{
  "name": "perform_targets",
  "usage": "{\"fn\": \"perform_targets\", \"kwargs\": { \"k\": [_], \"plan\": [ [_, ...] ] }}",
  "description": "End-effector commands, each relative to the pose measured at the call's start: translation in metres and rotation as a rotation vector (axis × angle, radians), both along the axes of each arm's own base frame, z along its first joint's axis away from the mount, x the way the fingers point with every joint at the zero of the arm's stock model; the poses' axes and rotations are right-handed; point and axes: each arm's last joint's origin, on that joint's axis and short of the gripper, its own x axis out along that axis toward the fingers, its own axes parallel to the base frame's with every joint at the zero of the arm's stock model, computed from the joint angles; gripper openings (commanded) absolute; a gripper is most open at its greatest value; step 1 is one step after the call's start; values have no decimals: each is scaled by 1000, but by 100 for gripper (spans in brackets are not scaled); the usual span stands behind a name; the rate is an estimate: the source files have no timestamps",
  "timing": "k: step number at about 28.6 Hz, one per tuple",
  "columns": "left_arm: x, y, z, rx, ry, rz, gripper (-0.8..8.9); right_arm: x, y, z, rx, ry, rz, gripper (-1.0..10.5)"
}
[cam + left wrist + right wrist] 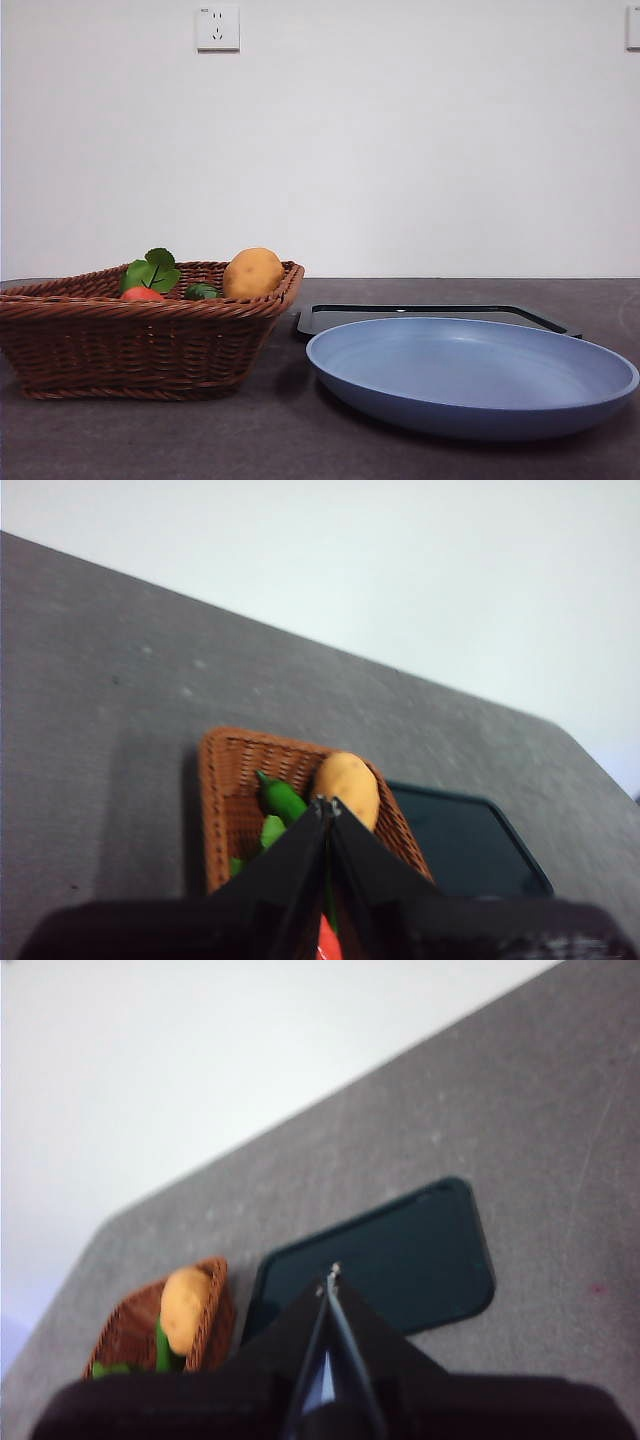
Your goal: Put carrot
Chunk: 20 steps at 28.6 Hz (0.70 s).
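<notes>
- Currently the carrot (pixel 143 293) lies in the wicker basket (pixel 140 345), toward the side away from the plate; only its orange-red thick end and green leaves (pixel 152 272) clear the rim in the front view.
- Beside it in the basket sit a potato (pixel 252 273) and a small dark green vegetable (pixel 202 291). Do not take either.
- Left gripper (pixel 328 805): jaws pressed together, holding nothing, raised and pointing toward the basket. A sliver of orange-red shows between the jaw bases in its wrist view.
- Right gripper (pixel 331 1275): jaws likewise closed and empty, raised and pointing toward the dark tray (pixel 380 1255).
- Judged step: reach and grasp. The left gripper is better placed, being on the basket's side.
- Spread the jaws fully before descending; closed tips would only push the carrot.
- Approach from above, away from the leaves, and close across the carrot body, not along it.
- Keep clear of the basket wall and the potato during descent.
- Expect a glossy, tapered surface to slip; grip near the thicker part.
- Likely destination is the blue plate (pixel 470 375), just beside the basket. The task sentence does not name it.
</notes>
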Motion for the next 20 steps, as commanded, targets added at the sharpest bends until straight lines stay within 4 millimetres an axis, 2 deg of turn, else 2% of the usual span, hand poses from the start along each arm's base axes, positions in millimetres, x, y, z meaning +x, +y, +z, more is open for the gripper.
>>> {"fn": "perform_targets", "kwargs": {
  "k": [1,5,9,13,16,20],
  "plan": [
    [8,0,14,57,26,-50,7,7,2,19,-84,35,71,6],
    [21,-2,25,111,121,-124,7,20,4,34,-111,144,173,6],
    [32,-7,34,173,243,-197,7,37,6,39,-140,273,279,6],
    [41,-14,40,210,336,-275,8,52,8,33,-156,386,363,12],
    [47,-20,41,204,352,-339,16,66,8,18,-155,499,408,26],
    [47,-24,41,207,347,-359,208,84,9,-2,-153,639,436,233]
  ]
}}
